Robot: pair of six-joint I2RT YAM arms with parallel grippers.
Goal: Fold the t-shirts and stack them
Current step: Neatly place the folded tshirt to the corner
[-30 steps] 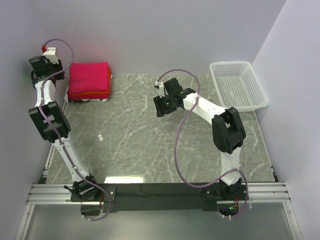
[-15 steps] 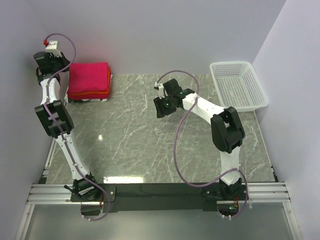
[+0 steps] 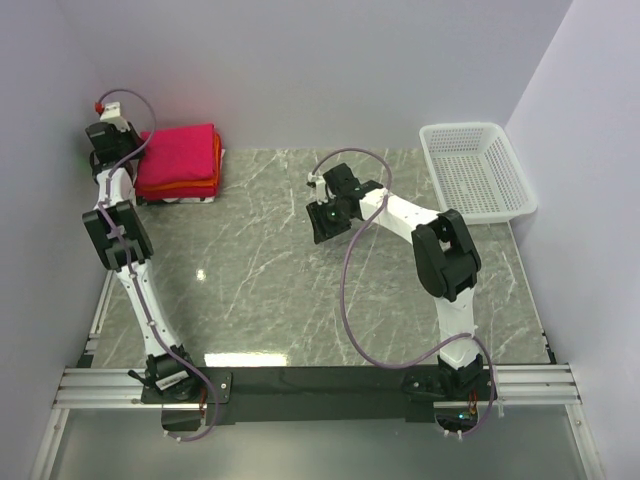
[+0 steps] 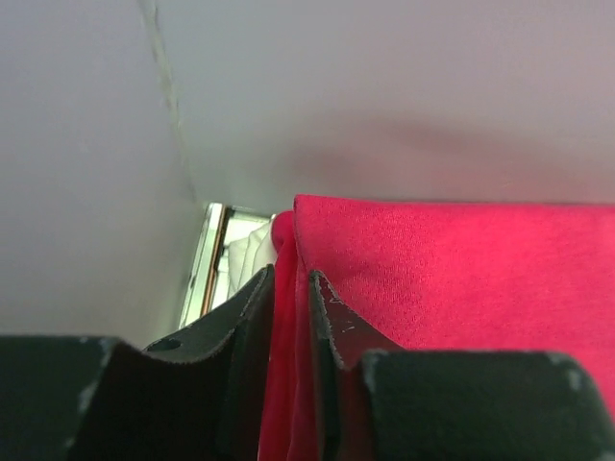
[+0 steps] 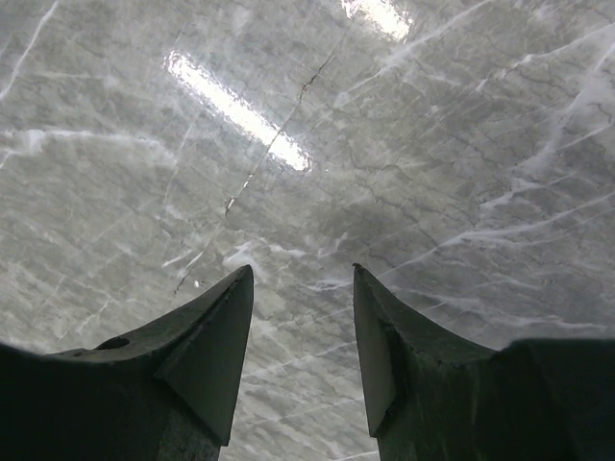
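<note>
At far-left corner of the marble table (image 3: 300, 300), close to the back wall, the t-shirt stack (image 3: 180, 172) is seen as a flat, squared pile: crimson-pink tee (image 3: 178, 150) on top, orange layers (image 3: 216, 165) showing along the right edge beneath it. L gripper (image 4: 291, 286) is positioned at the stack's left side, arm stretched up along the left wall. In the L wrist view its fingers (image 4: 245, 317) are drawn nearly together, w/ a fold of the crimson-pink tee pinched in the narrow gap between them; fabric is pressed by both inner faces, rest of the tee spreading off to the right. R gripper (image 5: 303, 274) is held over mid-table, well apart from the stack, pointed down at bare marble. Its fingers (image 5: 216, 336) are spread about halfway, nothing between them, nothing touched. White mesh basket (image 3: 460, 128) is placed at far-right corner, against the right wall; no garment is visible in it.
</note>
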